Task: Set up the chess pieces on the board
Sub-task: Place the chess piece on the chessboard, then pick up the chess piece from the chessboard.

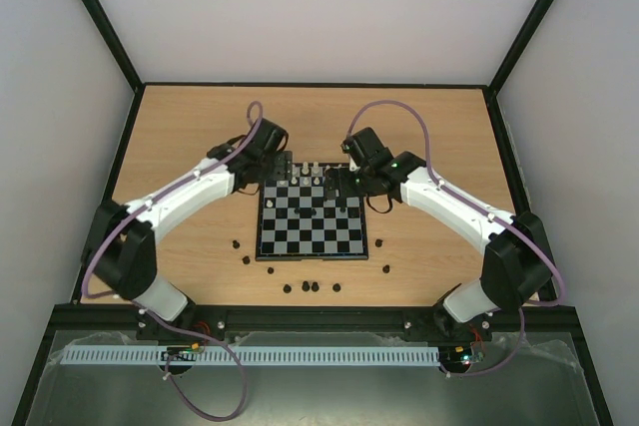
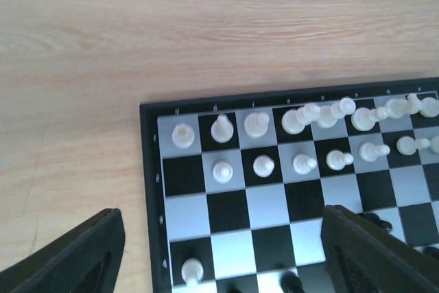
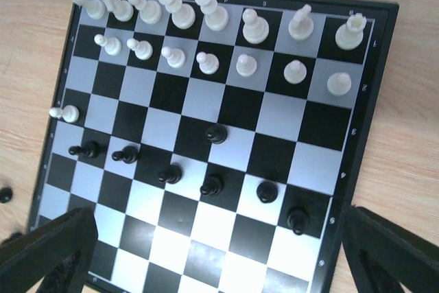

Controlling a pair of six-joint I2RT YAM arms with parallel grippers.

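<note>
Nearest my bases, loose black men [image 1: 305, 286] lie scattered on the worktop [image 1: 180, 147] along the board's [image 1: 310, 236] near edge and corners. Only the top view shows that whole spread. My right wrist view catches just two strays [image 3: 5, 193] at its left margin. The board sits midway between my arms, and its nearest ranks are bare, which I judge is where black belongs. Seven black pieces [image 3: 212, 184] stand loosely across the middle squares, not yet in rank. Beyond them one white pawn [image 3: 65, 112] stands alone on the edge file, and my left wrist view shows its home square empty. The other white men [image 3: 207, 63] fill the two far ranks, so I take that side as nearly done. The top view blurs them into specks; the wrist views separate each one. Farthest out, my left end effector [image 1: 283, 169] hovers over the far left corner and my right end effector [image 1: 344, 182] over the far right. Both are released, fingers spread wide with nothing between them, free to fetch another piece.
</note>
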